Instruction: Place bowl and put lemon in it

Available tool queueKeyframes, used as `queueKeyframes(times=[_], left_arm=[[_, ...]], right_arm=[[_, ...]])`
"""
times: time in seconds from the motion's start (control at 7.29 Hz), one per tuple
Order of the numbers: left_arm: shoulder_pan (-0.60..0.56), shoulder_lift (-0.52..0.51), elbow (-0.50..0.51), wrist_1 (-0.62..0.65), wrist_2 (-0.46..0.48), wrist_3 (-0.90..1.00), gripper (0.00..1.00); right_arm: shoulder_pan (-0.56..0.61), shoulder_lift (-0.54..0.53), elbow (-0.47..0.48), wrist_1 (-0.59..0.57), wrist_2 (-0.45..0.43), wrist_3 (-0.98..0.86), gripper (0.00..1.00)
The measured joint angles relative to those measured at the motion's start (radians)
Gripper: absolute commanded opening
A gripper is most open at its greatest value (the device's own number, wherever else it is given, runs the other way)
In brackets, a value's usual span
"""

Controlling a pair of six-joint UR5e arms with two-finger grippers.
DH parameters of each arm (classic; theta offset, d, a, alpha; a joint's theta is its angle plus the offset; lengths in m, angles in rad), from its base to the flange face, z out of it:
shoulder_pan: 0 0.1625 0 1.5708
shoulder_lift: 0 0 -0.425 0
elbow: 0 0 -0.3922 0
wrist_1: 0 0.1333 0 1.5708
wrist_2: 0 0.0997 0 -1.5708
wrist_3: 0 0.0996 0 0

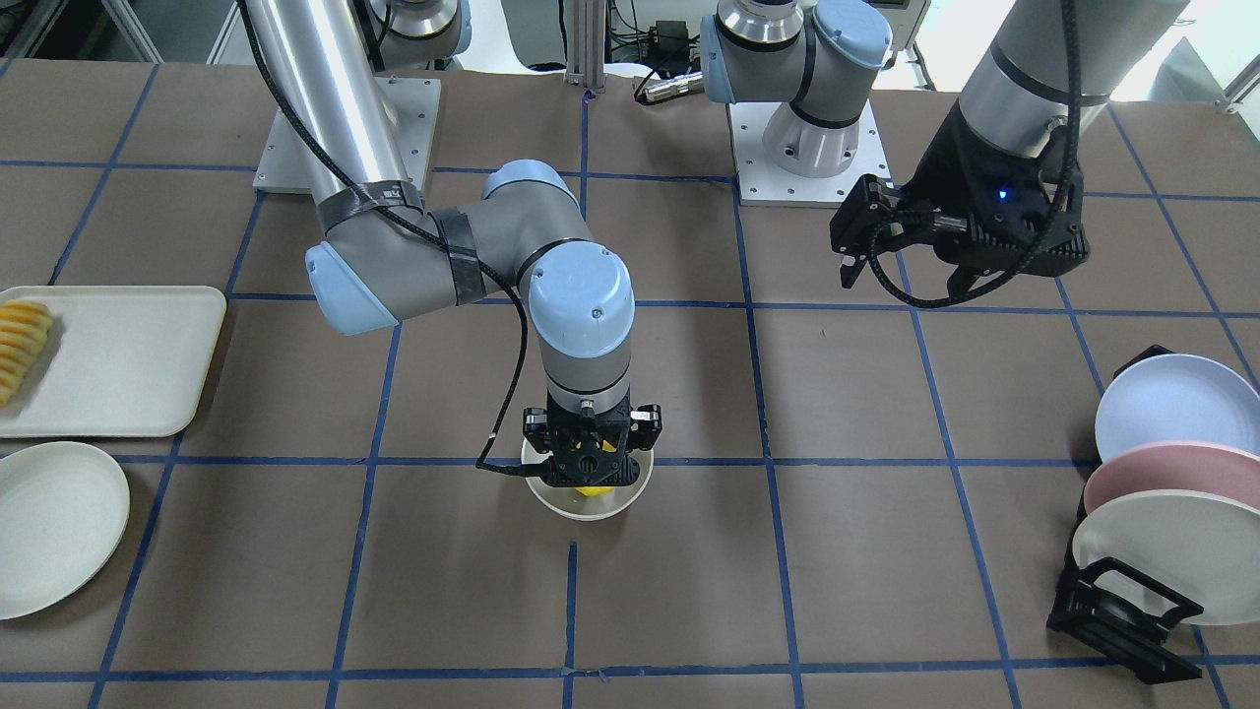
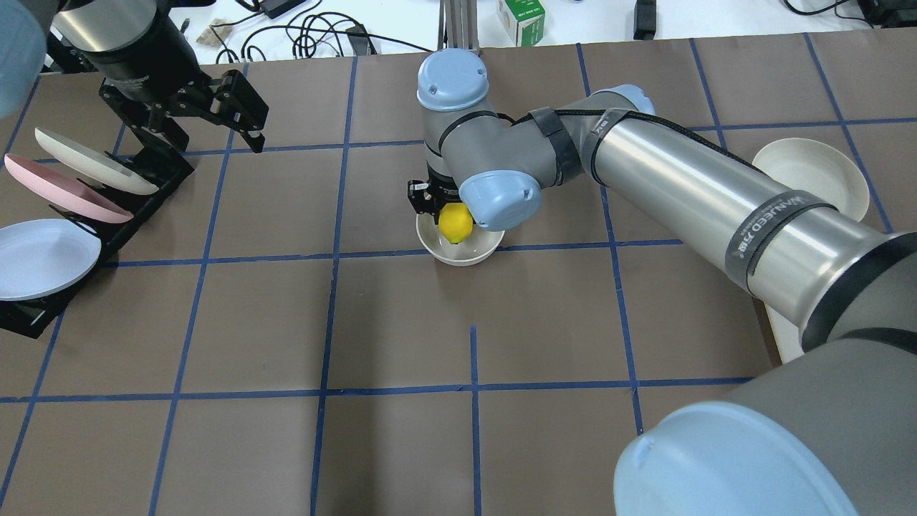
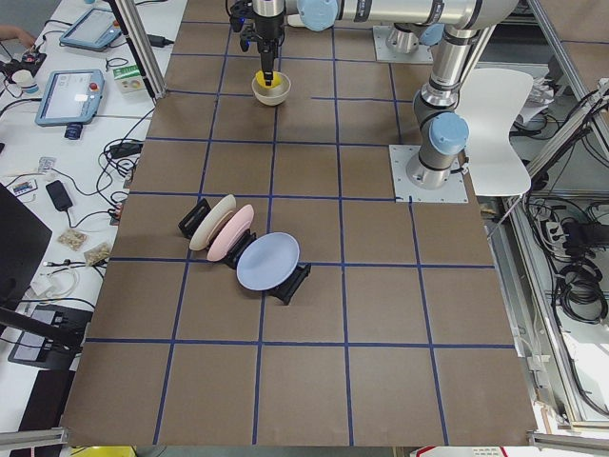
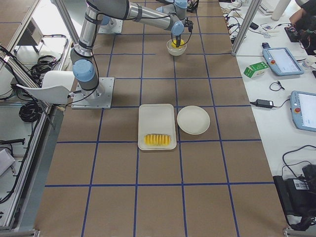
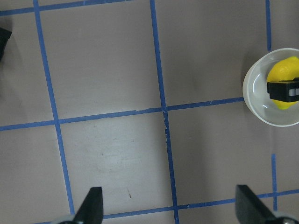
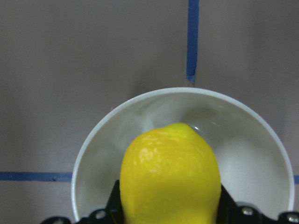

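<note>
Pointing straight down, the right claw (image 1: pixel 589 471) is clamped on the lemon (image 2: pixel 455 223), with a black finger on each side of it. That lemon is bright yellow and egg-shaped, with a bumpy skin and a little point at its end. It sits low inside the bowl (image 2: pixel 462 252), toward the side nearest the robot. I cannot tell if it touches the bottom. This bowl is small, round and deep, shiny white, with a thin rim, and it stands on the table (image 1: pixel 886 551) right on a blue line. Brown paper that looks flat and dull covers the table, and blue tape lines (image 1: pixel 768 460) cut it into big squares. Far from the bowl, on the robot's left, the left claw (image 5: pixel 170 207) hangs up in the air with its two black fingers wide apart and nothing between them. Also far from the bowl on that side is a black rack (image 1: pixel 1122 630) holding three smooth round plates on edge: a pale blue plate (image 1: pixel 1171 404), a pink plate (image 1: pixel 1162 473) and a cream plate (image 1: pixel 1181 551). Far from the bowl on the robot's right lies a cream tray (image 1: pixel 128 359) with round corners, and ridged yellow-orange slices (image 1: pixel 20 345) sit in a row on it. Just beside the tray lies a flat cream dish (image 1: pixel 54 522). Both arms are shiny silver tubes with grey joints and light blue caps. Past the table, well away from the bowl, are a white chair (image 3: pixel 500 133) and white benches with screens (image 4: pixel 286 59) and black cables.
</note>
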Motion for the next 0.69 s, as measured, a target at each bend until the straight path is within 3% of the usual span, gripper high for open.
queueKeyframes(times=[0.41,0.69], left_arm=[[0.0,0.003,-0.005,0.007,0.001,-0.036,1.0],[0.0,0.004,-0.006,0.007,0.002,-0.038,1.0]], right_arm=[[0.0,-0.041,0.002,0.033,-0.001,0.0,1.0],[-0.04,-0.197,0.001,0.198,-0.007,-0.054,1.0]])
